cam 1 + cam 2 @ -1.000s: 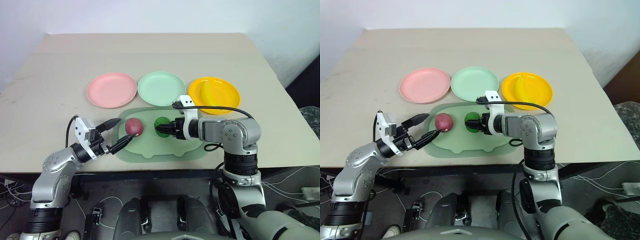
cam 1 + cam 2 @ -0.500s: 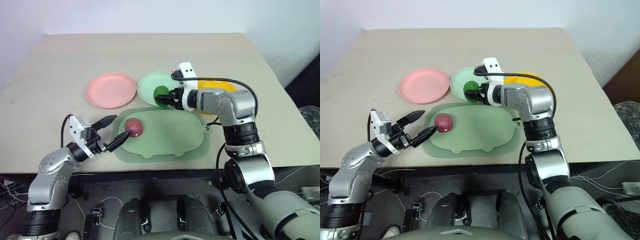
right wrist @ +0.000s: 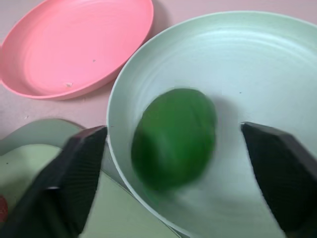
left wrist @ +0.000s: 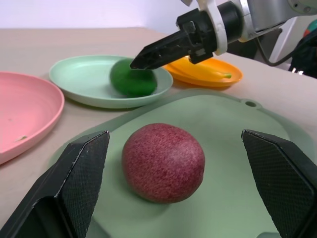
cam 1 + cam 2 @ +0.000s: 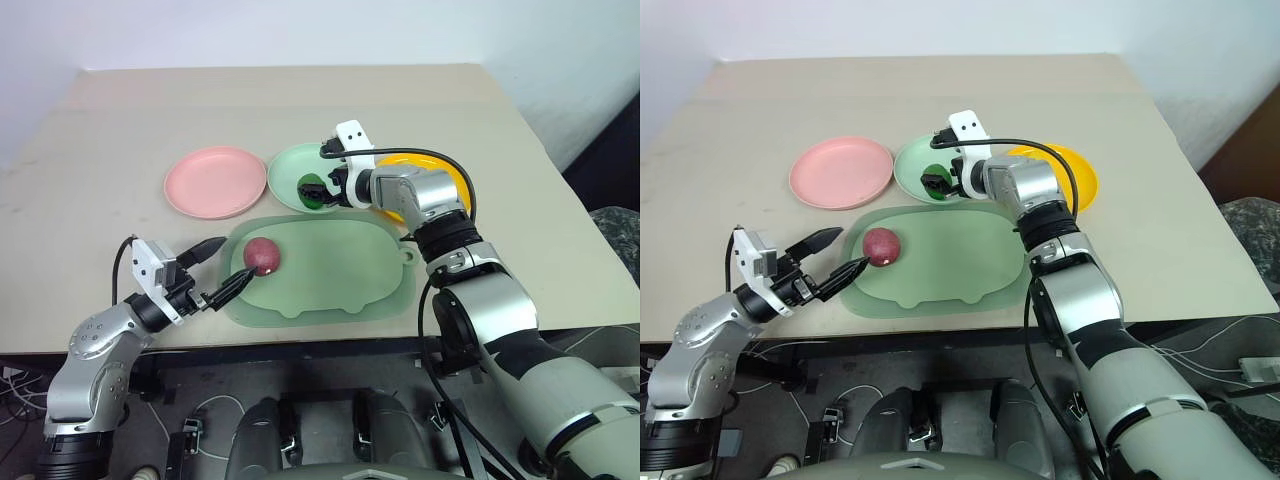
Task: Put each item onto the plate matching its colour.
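Your right gripper (image 5: 322, 188) has its jaws spread over the green plate (image 5: 292, 169), green fruit (image 5: 311, 189) released inside; your left gripper (image 5: 221, 268) gapes empty.

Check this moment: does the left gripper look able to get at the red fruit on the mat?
Probably yes. The left gripper is open and aimed at the red fruit, which lies alone on the mat with nothing between them.
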Controlling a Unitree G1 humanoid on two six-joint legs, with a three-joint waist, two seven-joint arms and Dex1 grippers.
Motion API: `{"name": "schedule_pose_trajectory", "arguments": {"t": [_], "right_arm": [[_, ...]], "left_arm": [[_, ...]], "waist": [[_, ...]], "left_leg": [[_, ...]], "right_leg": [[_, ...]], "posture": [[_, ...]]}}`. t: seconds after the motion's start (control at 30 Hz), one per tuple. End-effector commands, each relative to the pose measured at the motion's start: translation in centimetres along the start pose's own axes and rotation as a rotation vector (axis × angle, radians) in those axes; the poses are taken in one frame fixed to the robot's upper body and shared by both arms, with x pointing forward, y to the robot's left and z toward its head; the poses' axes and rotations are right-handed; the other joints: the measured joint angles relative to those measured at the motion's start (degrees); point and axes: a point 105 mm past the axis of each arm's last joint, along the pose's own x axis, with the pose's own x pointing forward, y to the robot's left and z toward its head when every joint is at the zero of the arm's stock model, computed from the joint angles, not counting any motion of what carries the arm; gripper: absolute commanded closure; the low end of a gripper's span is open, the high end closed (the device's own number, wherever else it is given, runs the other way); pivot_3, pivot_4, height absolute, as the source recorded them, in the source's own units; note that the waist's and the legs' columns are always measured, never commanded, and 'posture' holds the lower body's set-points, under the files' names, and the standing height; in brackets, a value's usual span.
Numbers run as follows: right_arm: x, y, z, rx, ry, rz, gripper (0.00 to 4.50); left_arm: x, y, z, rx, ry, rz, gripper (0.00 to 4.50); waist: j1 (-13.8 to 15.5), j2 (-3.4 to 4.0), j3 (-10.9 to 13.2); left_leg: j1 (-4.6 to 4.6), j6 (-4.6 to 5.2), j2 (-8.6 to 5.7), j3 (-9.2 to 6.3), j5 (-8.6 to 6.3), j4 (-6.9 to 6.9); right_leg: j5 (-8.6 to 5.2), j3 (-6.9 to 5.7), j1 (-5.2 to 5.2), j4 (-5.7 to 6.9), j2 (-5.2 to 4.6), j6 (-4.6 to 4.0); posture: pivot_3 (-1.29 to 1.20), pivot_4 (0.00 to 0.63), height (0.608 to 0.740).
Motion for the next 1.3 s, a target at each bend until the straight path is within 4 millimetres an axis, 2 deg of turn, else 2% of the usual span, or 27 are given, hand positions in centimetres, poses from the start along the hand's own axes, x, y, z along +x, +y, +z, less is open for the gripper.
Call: {"name": "schedule_pose_trajectory", "arguments": {"t": [0.03, 0.17, 0.43, 0.63, 0.87, 1.13, 1.3], "right_arm": [[-1.5, 0.7, 3.0, -0.051, -0.106, 0.043, 0.05], [-3.5, 1.0, 2.5, -0.062, -0.175, 0.078, 0.05], [-9.4, 3.9, 0.0, -0.087, -0.398, 0.161, 0.05], [-11.7, 4.5, -2.7, -0.097, -0.427, 0.150, 0.05], [-12.2, 3.6, -6.3, -0.143, -0.325, 0.083, 0.05], [-12.9, 2.7, -6.9, -0.134, -0.315, 0.036, 0.05], [-12.9, 2.4, -6.9, -0.126, -0.322, 0.005, 0.05]], "left_arm": [[-0.1, 0.0, 1.4, 0.056, -0.035, -0.004, 0.00], [0.0, 0.3, 1.6, 0.056, -0.046, 0.001, 0.00], [0.6, 0.5, 1.8, 0.067, -0.046, 0.014, 0.00], [1.3, 0.5, 1.0, 0.056, 0.001, 0.016, 0.00], [2.3, 0.8, 0.8, 0.030, 0.016, 0.049, 0.00], [3.6, 1.1, 0.3, 0.004, 0.064, 0.079, 0.00], [4.7, 0.9, 0.3, -0.007, 0.064, 0.036, 0.00]], "waist": [[0.0, 0.01, 0.0], [0.3, -0.02, 0.0], [0.4, -0.03, 0.0], [0.6, -0.04, 0.0], [1.5, -0.05, 0.0], [1.5, -0.06, 0.0], [1.6, -0.07, 0.0]], "left_leg": [[0.00, 0.00, 0.00, 0.00, 0.00, 0.00], [0.00, -0.04, 0.00, -0.04, -0.02, 0.00], [0.01, -0.08, 0.00, -0.18, -0.03, 0.01], [0.09, -0.09, -0.02, -0.21, -0.04, 0.01], [0.12, -0.08, -0.03, -0.21, -0.03, 0.05], [0.15, 0.00, -0.03, -0.24, 0.01, 0.07], [0.15, 0.02, -0.04, -0.25, 0.02, 0.13]], "right_leg": [[0.00, 0.00, -0.01, 0.00, 0.00, 0.00], [0.00, -0.01, 0.02, -0.02, -0.02, 0.00], [0.01, 0.00, 0.00, 0.01, -0.03, 0.00], [0.01, 0.00, 0.10, -0.02, -0.03, -0.01], [0.01, 0.01, 0.14, -0.03, -0.04, -0.01], [0.01, 0.02, 0.19, -0.04, -0.03, -0.01], [0.01, 0.01, 0.24, -0.03, -0.04, -0.01]], "posture": [[0.00, 0.150, 0.695], [0.00, 0.150, 0.695], [0.00, 0.150, 0.695], [0.00, 0.150, 0.695], [0.00, 0.150, 0.695], [0.00, 0.150, 0.695], [0.00, 0.150, 0.695]]}}
